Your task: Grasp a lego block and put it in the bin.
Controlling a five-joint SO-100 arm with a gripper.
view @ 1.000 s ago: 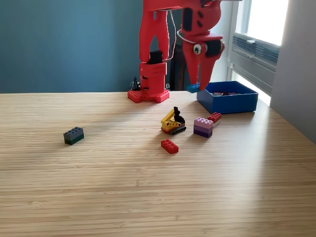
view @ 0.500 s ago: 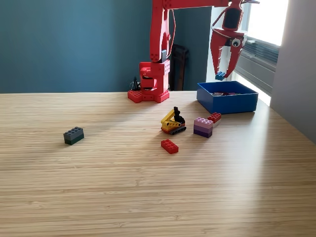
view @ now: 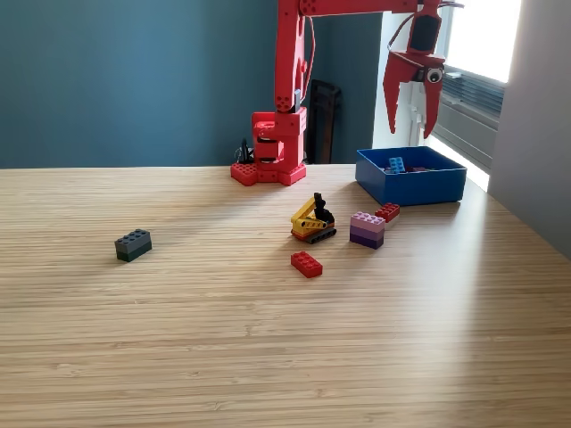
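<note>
The hand [view: 412,114] hangs open and empty above the bin [view: 411,186], blue lego block [view: 395,165] inside.

Your red arm [view: 290,80] rises from its base at the far side and reaches toward the exterior view's right, its gripper [view: 412,120] pointing down, jaws spread apart and holding nothing.
</note>
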